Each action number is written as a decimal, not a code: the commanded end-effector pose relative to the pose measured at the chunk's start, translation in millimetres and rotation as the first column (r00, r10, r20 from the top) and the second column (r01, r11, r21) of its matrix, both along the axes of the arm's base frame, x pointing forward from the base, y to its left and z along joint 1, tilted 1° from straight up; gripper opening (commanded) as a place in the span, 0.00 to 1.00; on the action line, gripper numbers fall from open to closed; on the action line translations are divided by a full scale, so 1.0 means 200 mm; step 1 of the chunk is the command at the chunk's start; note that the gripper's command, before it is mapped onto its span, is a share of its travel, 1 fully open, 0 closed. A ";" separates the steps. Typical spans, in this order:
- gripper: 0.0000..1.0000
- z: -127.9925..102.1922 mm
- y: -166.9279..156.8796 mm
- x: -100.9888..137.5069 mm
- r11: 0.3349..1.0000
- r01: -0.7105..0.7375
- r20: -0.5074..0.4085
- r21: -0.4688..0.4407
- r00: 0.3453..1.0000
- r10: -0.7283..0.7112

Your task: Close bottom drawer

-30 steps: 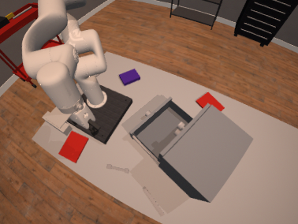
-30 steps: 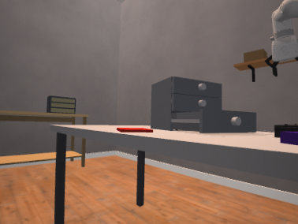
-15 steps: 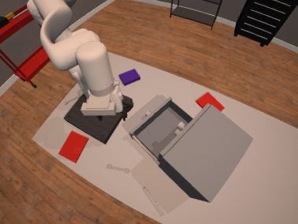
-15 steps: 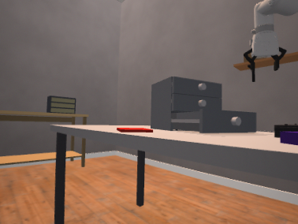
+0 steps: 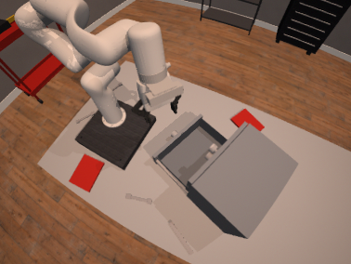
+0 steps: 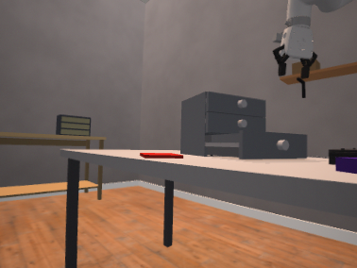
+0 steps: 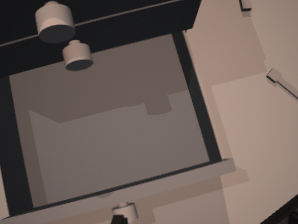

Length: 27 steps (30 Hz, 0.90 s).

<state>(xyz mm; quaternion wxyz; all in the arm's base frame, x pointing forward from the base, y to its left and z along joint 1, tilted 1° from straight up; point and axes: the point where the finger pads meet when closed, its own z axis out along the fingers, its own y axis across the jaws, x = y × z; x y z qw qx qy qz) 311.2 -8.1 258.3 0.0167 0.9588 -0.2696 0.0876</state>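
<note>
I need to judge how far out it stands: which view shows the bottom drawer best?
The top view: the bottom drawer shows whole beside the cabinet. Exterior gives a side profile; wrist shows its inside and front edge.
</note>
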 end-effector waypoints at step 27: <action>1.00 -0.12 0.34 0.05 0.967 -0.253 0.029 -0.023 0.967 0.254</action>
